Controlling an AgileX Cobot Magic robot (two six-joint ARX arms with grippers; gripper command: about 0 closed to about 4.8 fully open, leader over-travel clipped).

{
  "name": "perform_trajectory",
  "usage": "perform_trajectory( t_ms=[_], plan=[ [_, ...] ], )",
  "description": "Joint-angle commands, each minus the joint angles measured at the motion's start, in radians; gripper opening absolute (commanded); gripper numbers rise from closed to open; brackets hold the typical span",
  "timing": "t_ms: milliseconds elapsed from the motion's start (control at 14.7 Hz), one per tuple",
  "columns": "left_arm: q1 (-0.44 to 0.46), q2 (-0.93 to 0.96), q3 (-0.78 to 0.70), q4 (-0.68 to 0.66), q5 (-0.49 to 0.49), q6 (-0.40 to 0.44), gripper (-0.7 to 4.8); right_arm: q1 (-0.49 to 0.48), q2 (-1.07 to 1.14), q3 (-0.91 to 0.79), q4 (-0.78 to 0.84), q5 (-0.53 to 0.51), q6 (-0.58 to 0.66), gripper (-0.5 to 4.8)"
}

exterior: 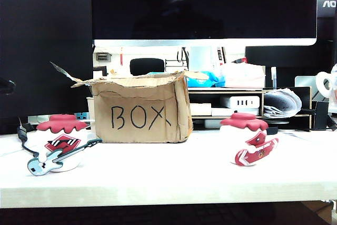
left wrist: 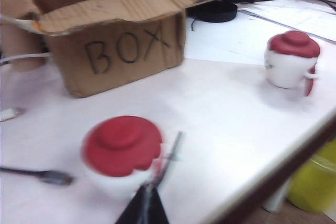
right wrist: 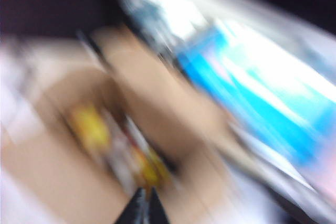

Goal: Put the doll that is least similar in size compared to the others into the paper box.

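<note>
Blue-guitar doll (exterior: 57, 143) front left | paper box (exterior: 141, 110): worn brown, "BOX" handwritten | right gripper (right wrist: 146, 203) clenched above box, blurred | left gripper (left wrist: 143, 205) pinched together near doll.

The worn brown paper box (exterior: 142, 110) (handwritten "BOX" in front) sits upright, ragged flaps open.

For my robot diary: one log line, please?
box: open, on table | small doll: on table | left gripper: above blue-guitar doll | right gripper: shut, over box
</note>
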Motion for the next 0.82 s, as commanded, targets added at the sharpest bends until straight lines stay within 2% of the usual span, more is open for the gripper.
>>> perform_trajectory(
  t_ms=[68, 205, 341, 546, 819],
  plan=[
    [0.13, -0.054, 0.001, 0.006, 0.003, 0.0, -0.05, 0.002, -0.132, -0.043, -0.255, 0.051, 0.012, -0.02],
    [0.281, -0.107, 0.001, 0.006, 0.002, 0.0, -0.05, 0.033, -0.291, -0.189, -0.207, 0.053, 0.103, -0.02],
    [0.381, -0.135, 0.001, 0.004, -0.001, 0.0, -0.05, 0.044, -0.446, -0.333, -0.13, 0.053, 0.185, -0.02],
    [0.481, -0.18, 0.001, 0.002, -0.007, 0.0, -0.05, 0.076, -0.697, -0.564, -0.041, 0.056, 0.239, -0.01],
    [0.509, -0.18, 0.001, -0.005, -0.001, 0.0, -0.05, 0.12, -1.023, -0.795, 0.024, 0.056, 0.288, -0.01]
  ],
)
